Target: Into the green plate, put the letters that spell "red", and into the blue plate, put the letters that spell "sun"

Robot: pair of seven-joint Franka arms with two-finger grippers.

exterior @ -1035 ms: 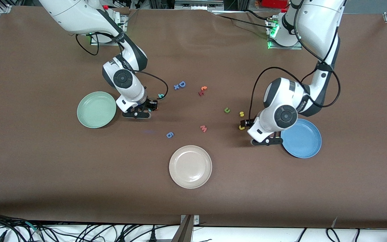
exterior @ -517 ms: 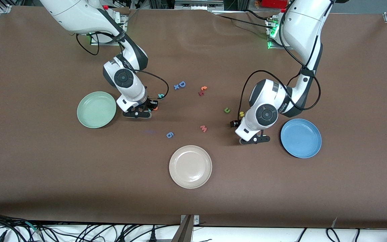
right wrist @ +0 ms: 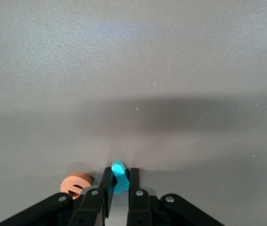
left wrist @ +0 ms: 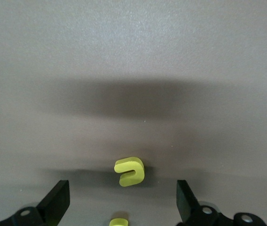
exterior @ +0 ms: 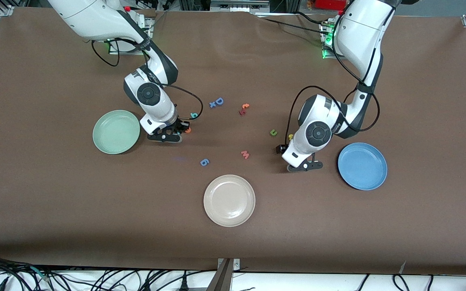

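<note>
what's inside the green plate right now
Nothing: the green plate is bare. The right gripper beside it is shut on a teal letter, with the orange letter alongside on the table.

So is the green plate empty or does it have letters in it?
Empty. The green plate shows only its bare inside; the letters lie on the table.

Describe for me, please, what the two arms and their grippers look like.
Both arms have glossy white shells with black joint bands and a round dark cap at each wrist. Thin black cables loop alongside them. Green lights glow at the bases. The left gripper and right gripper have slim black fingers.
</note>
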